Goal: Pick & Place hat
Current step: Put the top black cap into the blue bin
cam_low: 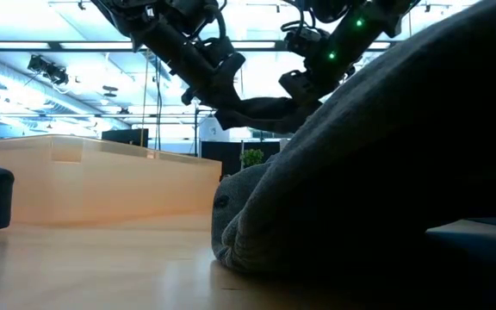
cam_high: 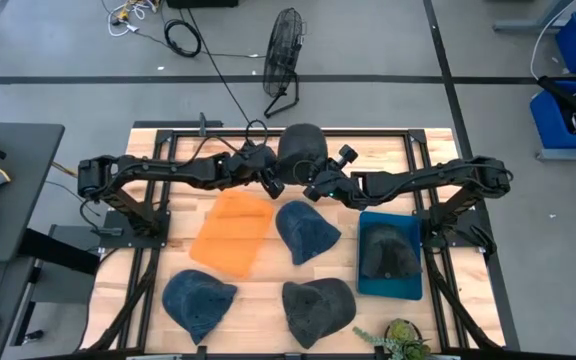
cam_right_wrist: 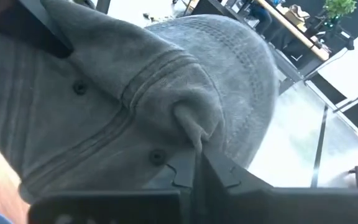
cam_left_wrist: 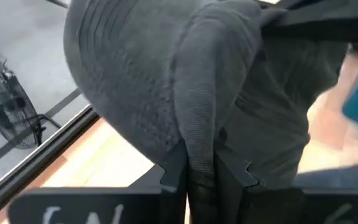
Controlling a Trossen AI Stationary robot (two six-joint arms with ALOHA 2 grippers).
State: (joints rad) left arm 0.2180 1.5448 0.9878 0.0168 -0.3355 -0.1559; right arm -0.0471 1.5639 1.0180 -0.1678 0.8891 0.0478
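Observation:
A dark grey cap (cam_high: 300, 150) hangs in the air over the table's far middle, held between both arms. In the low view the cap (cam_low: 257, 110) stretches between the two grippers. My left gripper (cam_high: 271, 186) is at its left side and my right gripper (cam_high: 315, 190) at its right side, both shut on it. Each wrist view is filled by the cap (cam_left_wrist: 142, 81) (cam_right_wrist: 166, 93). My left gripper (cam_left_wrist: 201, 168) pinches a raised fold of the cap's grey cloth (cam_left_wrist: 199, 134) between its two fingers, coming from the table's left. The cap is lifted clear of the table. My right gripper (cam_right_wrist: 196, 158) pinches a bunched fold of the cap's stitched edge (cam_right_wrist: 194, 127) between its fingers, coming from the table's right. The cap is clear of the table.
On the table lie an orange bin (cam_high: 233, 232), a blue-grey hat (cam_high: 306, 230), a blue hat (cam_high: 198, 303) and a dark grey hat (cam_high: 318, 310). Another dark hat (cam_high: 388, 252) lies in a blue tray (cam_high: 368, 285). A small plant (cam_high: 398, 340) stands at the near edge.

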